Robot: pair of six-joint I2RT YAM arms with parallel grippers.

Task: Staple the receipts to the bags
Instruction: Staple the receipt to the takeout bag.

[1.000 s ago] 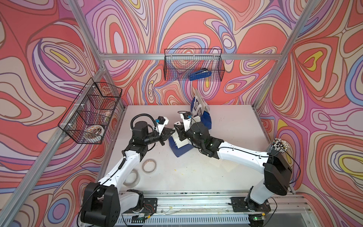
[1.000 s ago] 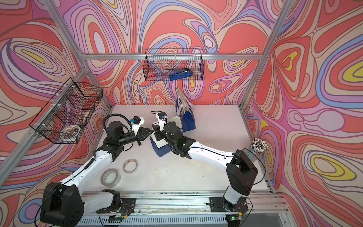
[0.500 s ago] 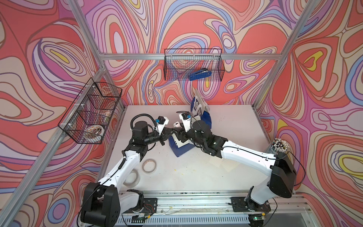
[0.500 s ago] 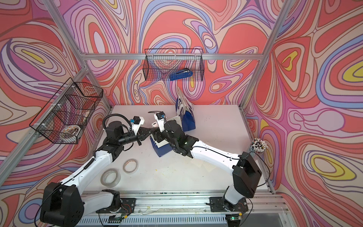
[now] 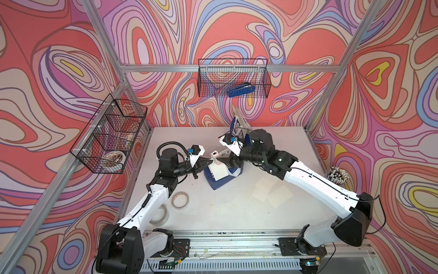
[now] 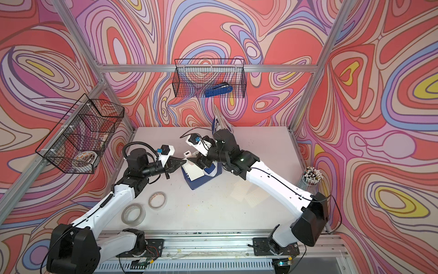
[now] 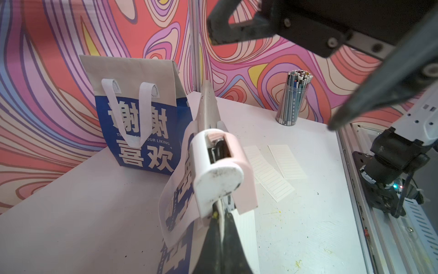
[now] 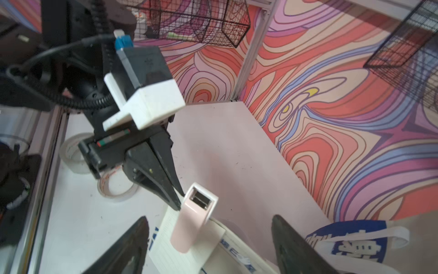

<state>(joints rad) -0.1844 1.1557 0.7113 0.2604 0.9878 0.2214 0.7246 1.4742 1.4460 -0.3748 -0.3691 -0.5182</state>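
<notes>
A blue-and-white bag (image 5: 220, 182) (image 6: 199, 182) stands upright mid-table with a lined receipt (image 5: 219, 171) (image 7: 246, 237) on it. A pink stapler (image 5: 214, 155) (image 7: 218, 166) (image 8: 192, 227) sits clamped over their edge. My left gripper (image 5: 209, 162) (image 7: 221, 213) is shut, pinching the thin white paper edge right under the stapler. My right gripper (image 5: 225, 161) (image 8: 209, 218) stands open, its fingers wide apart on either side of the stapler and clear of it. A second bag (image 5: 238, 125) (image 7: 142, 132) with Chinese characters stands upright behind. Two loose receipts (image 5: 263, 188) (image 5: 279, 195) lie under the right arm.
Two tape rolls (image 5: 180, 200) (image 5: 161, 213) lie by the left arm. A cup of pens (image 5: 336, 175) stands at the right edge. A wire basket (image 5: 206, 78) on the back wall holds a blue stapler (image 5: 241, 90). Another wire basket (image 5: 111, 137) hangs on the left wall.
My right gripper has opened off the pink stapler and drawn back a little. The stapler stays on the bag's edge. The left gripper has stayed shut in place.
</notes>
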